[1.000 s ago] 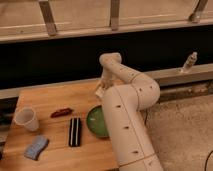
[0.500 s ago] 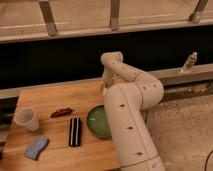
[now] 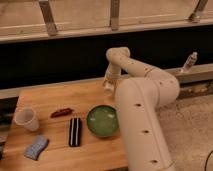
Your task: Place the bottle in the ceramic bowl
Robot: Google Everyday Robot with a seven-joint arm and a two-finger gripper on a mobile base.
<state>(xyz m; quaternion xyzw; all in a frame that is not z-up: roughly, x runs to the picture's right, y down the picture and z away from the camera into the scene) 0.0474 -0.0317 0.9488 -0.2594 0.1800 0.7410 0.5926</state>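
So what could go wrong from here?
The gripper, jaws shut on the small cream bottle at the back edge of the wooden table, may hold it only loosely; it could slip out and fall behind. Carried to the green ceramic bowl, it might land on the rim and bounce out.

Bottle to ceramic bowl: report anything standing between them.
Nothing visible does. The tool is shut on the bottle near the table's far edge; only bare wood lies between it and the ceramic bowl. The black bar lies left of the bowl, off that path.
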